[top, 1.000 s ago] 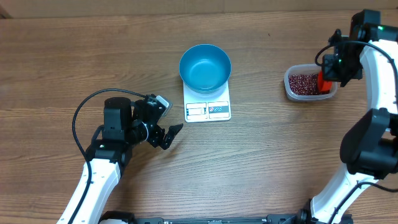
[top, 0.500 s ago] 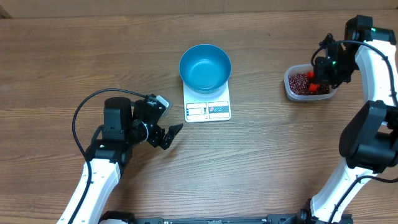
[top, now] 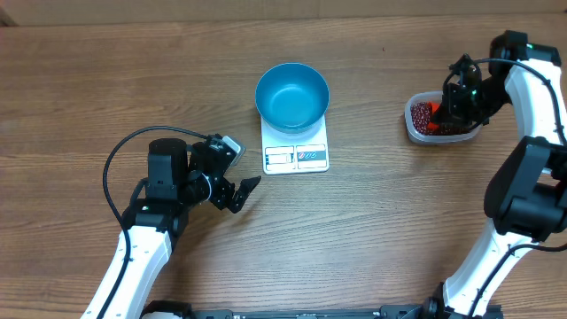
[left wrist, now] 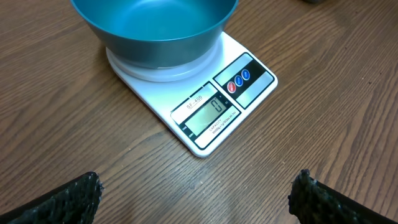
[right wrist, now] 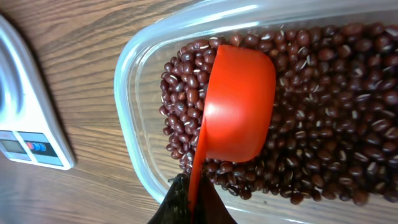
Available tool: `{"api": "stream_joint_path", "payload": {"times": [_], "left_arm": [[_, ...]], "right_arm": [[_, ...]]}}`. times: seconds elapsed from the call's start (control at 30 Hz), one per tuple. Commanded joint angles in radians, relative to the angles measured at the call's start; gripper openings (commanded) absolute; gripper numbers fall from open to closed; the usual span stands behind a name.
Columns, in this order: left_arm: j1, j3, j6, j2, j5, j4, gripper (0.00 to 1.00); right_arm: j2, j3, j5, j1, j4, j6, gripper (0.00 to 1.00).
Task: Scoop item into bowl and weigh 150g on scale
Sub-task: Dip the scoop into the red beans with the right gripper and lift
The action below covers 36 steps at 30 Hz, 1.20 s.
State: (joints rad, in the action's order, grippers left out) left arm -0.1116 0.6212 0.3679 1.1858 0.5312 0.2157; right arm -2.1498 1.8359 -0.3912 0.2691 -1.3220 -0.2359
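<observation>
Here the right pincer (right wrist: 191, 198) is clamped shut on the thin handle of an orange-red scoop (right wrist: 239, 112), and the handle runs straight out from between its fingers. The scoop's cup sits just ahead of that pincer, down among the beans (right wrist: 348, 124), with its smooth rounded outside turned toward the wrist camera, so what it holds inside cannot be told. The beans are small and dark red-brown, many with a pale mark. They lie in a loose layer in a clear plastic tub (right wrist: 134, 112) directly under the right pincer, and they crowd against the cup on all visible sides. The cup lies toward the tub's end that faces the scale (top: 296, 152). From overhead the tub stands on the wooden counter (top: 89, 89), and the scale is well off to the right pincer's side, toward the middle of the counter. The scale is white and flat, and the teal-blue bowl (top: 292, 96) stands on its platform, overhanging it on the far side. The bowl's inside shows only smooth blue. The left pincer (top: 241, 195) hovers low over the counter with its two dark fingers spread wide and nothing between them. The scale lies just ahead of it, printed panel and display nearest, and the bowl is beyond that. In the left wrist view the display reads zero, with three small coloured buttons beside it.
</observation>
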Motion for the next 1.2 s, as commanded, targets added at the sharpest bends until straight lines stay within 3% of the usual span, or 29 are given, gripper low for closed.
{"api": "stream_joint_path", "payload": {"times": [0.0, 0.5, 0.6, 0.83, 1.0, 1.17], "left_arm": [[-0.008, 0.003, -0.013, 0.003, 0.008, -0.003, 1.0], [-0.008, 0.003, -0.013, 0.003, 0.008, -0.003, 1.0], [-0.008, 0.003, -0.013, 0.003, 0.008, -0.003, 1.0], [-0.009, 0.003, -0.013, 0.003, 0.008, -0.003, 1.0], [-0.008, 0.003, -0.013, 0.003, 0.008, -0.003, 0.99], [-0.008, 0.003, -0.013, 0.003, 0.008, -0.003, 1.0]], "right_arm": [[-0.029, -0.064, -0.112, 0.036, 0.024, 0.003, 0.04], [-0.029, -0.084, -0.431, 0.192, 0.0, -0.036, 0.04], [-0.029, -0.084, -0.533, 0.261, -0.068, -0.139, 0.04], [-0.029, -0.084, -0.545, 0.311, -0.123, -0.193, 0.04], [-0.029, -0.084, -0.655, 0.341, -0.174, -0.274, 0.04], [-0.029, -0.084, -0.742, 0.363, -0.301, -0.428, 0.04]]}}
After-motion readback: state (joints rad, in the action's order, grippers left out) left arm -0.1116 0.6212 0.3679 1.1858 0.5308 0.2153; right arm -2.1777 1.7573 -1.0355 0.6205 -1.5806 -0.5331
